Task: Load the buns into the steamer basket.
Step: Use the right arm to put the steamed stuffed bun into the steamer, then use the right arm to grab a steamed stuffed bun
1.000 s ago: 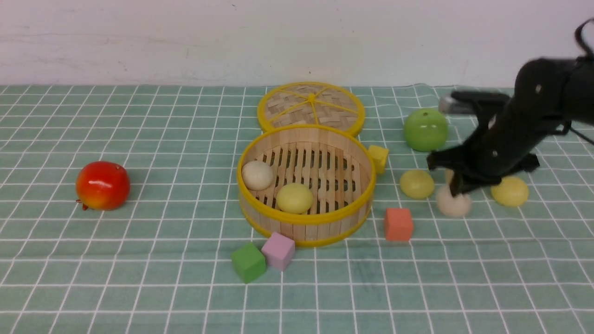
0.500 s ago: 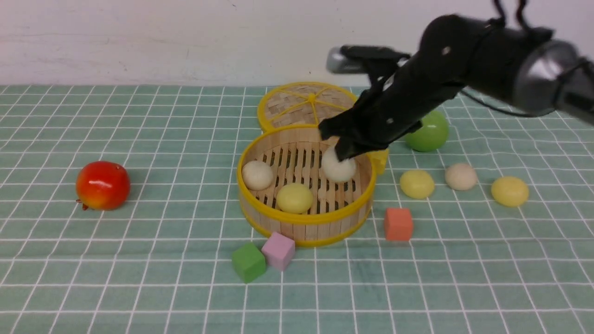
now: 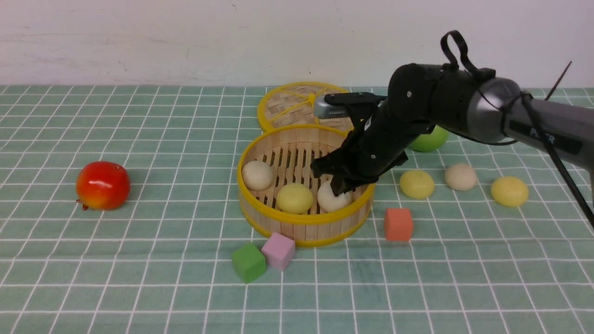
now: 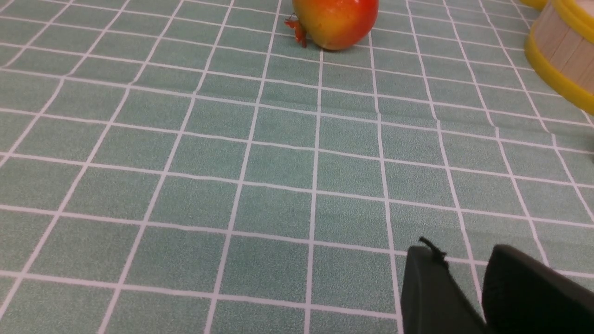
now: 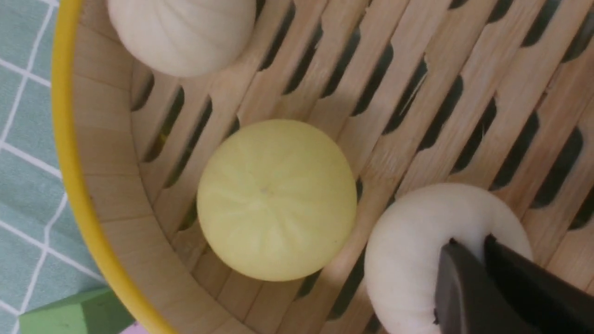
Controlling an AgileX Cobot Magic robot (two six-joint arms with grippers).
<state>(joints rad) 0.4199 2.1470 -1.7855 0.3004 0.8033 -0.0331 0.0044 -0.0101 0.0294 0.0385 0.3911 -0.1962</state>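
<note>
**Step in hand:** placing the third bun. The right pincer point(image 3: 341, 188) is down inside the basket point(image 3: 306, 221). It is nipped together on the crown of an off-white bun point(image 5: 417, 250), which dimples around the tips. That bun appears to rest on the slatted floor near the front wall, just beside a yellow bun point(image 3: 294, 198).

**Judged:** set-down about done, release due.

**Next move:** part the jaws and lift straight up clear of the rim. Do not drag the bun or nudge its neighbour. Then go for a loose bun.

The left pincer point(image 4: 464, 250) has its tips apart with nothing between them. It is low over the tabletop point(image 4: 185, 185).

**Counts**
- Buns: six.
  - Three are in the basket, one being a pale bun point(image 3: 257, 175) by the left wall.
  - Three are loose to the basket's right: near yellow bun point(image 3: 416, 183), beige bun point(image 3: 460, 176), far yellow bun point(image 3: 509, 190).
- Apples: two.
  - red apple point(image 3: 102, 185)
  - green apple point(image 3: 429, 138), partly behind the arm
- Cubes in view: three.
  - green cube point(image 3: 248, 262)
  - pink cube point(image 3: 278, 250)
  - orange cube point(image 3: 398, 224)
- Lid point(image 3: 292, 104): one, behind the basket.
</note>
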